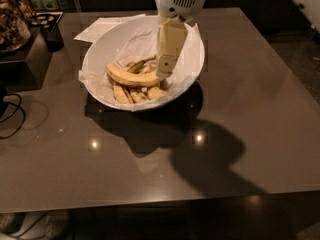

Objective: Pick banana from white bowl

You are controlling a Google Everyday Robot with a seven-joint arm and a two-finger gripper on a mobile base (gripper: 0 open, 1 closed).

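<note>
One broad grey-brown table [240, 109] filled nearly the whole camera view, its glossy top carrying two small glints of light and a large dark shadow [210, 159] toward the near right. On its far half sat the white bowl [100, 49], round and deep, lined with crumpled white paper [135, 39] that spilled a little over the rim. Down into the bowl from the top edge reached the robot's arm, a white vented head above a cream-coloured gripper [164, 71] that slanted slightly to the left. It showed side-on as a single slab, so I could not tell whether it was open or closed. Its tip hung over the middle of the bowl, right at the right-hand end of the banana [127, 77]; whether it actually touched the fruit could not be made out, and nothing looked lifted. The banana lay on top of the other banana pieces, curved, its ends turned up, running left to right across the bowl. Smaller spotted banana pieces [125, 93] lay just in front of it and behind it. A flat sheet of paper [102, 26] lay on the table behind the bowl, and a dark cable [12, 114] looped at the left edge.
</note>
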